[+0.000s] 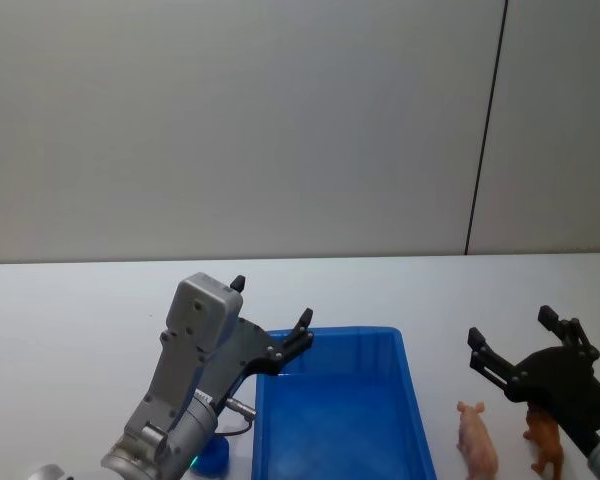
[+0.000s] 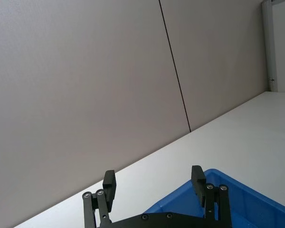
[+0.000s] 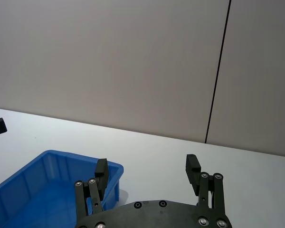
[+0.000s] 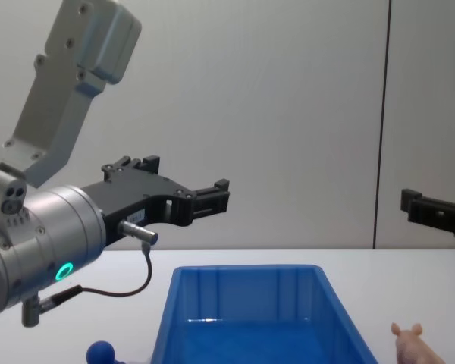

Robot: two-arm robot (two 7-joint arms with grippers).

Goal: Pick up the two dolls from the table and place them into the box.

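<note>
The blue box point(image 1: 340, 415) sits on the white table point(image 1: 70, 310), close in front of me. To the right of it stand the two dolls: a pale pink pig point(image 1: 477, 442) and a brown animal point(image 1: 546, 438), partly behind my right arm. My right gripper point(image 1: 511, 326) hovers open above and just beyond them, holding nothing. Over the box's far left corner, my left gripper point(image 1: 272, 302) hangs open and empty. The chest view shows the pig point(image 4: 413, 346) beside the box point(image 4: 243, 318), with the left gripper point(image 4: 186, 176) well above the rim.
A small blue ball point(image 1: 212, 456) lies on the table just left of the box, also seen in the chest view point(image 4: 100, 351). A plain grey wall with a dark vertical seam point(image 1: 485, 130) backs the table. Bare white tabletop extends left and behind the box.
</note>
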